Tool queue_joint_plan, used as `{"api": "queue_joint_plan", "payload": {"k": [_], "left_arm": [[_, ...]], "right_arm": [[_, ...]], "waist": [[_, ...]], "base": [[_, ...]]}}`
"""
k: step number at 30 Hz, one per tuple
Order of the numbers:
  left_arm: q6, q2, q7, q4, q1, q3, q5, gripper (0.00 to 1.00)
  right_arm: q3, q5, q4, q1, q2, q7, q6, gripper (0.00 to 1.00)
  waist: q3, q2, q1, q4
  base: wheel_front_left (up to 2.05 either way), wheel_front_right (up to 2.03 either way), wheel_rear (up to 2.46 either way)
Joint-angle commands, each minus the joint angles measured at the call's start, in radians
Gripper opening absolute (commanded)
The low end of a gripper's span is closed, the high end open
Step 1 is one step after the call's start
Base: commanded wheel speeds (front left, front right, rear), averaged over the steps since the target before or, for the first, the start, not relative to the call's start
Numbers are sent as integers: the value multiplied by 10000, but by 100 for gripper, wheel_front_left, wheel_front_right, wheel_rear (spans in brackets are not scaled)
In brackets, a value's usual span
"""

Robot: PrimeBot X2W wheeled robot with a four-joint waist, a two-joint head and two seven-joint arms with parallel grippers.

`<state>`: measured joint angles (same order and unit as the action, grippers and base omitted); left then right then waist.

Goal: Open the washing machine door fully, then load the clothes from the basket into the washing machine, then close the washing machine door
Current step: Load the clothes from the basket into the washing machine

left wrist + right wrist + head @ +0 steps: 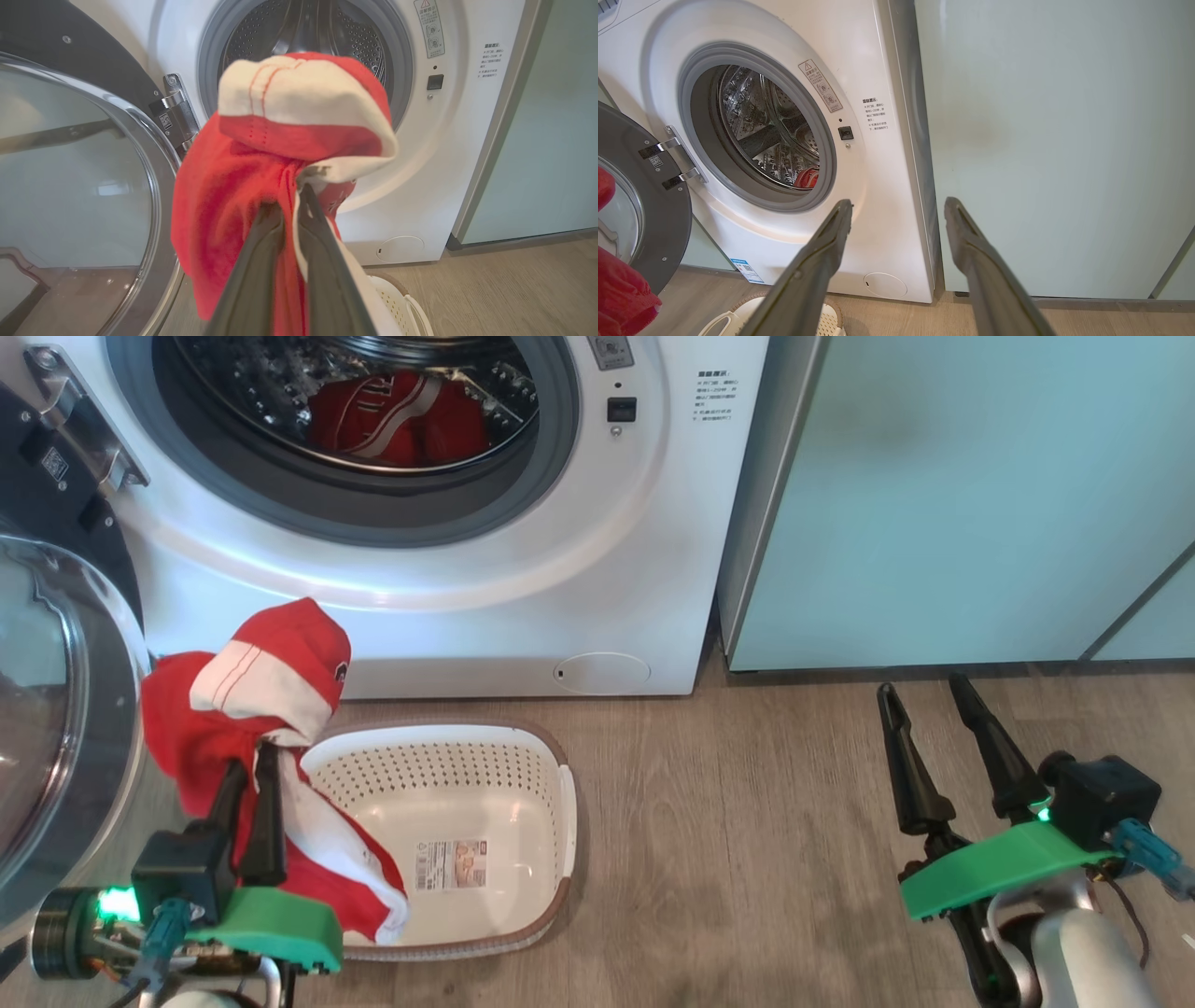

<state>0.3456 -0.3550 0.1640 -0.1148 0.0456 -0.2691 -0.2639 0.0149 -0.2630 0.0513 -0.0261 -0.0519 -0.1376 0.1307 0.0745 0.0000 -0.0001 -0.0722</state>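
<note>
Pinching the clothes point(245, 709) over the basket point(471, 758), left tool point(251, 761) is clamped; right tool point(922, 687) gapes wide apart.

Mint cabinet point(962, 504) on wood-look floor point(747, 821).

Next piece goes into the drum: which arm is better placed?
Left. The left gripper is shut on a red garment, held up over the basket before the open drum. The right gripper is open and empty, off by the cabinet.
</note>
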Motion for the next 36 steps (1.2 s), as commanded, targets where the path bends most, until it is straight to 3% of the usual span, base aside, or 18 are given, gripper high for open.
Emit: {"api": "queue_joint_plan", "payload": {"k": [1,16,27,36], "left_arm": [[-1,-267,15,-336,-418,351,-9,0],[-466,-334,-302,77,-2066,246,-222,0],[-1391,-414,-708,2244,-5550,714,-1077,0],[-2320,-1173,-1738,4404,-8619,870,-1391,0]], "right_arm": [[207,82,-389,-135,7,-43,0,100],[358,-20,-688,-672,14,-238,0,100],[766,-422,-754,-1592,15,-805,0,100],[1362,-971,-293,-2262,16,-1180,0,100]], "waist": [[22,0,1,3],[1314,0,1,-429],[3663,0,1,-1531],[4863,0,1,-2502]], "base": [[0,0,0],[0,0,0],[0,0,0],[0,0,0]]}}
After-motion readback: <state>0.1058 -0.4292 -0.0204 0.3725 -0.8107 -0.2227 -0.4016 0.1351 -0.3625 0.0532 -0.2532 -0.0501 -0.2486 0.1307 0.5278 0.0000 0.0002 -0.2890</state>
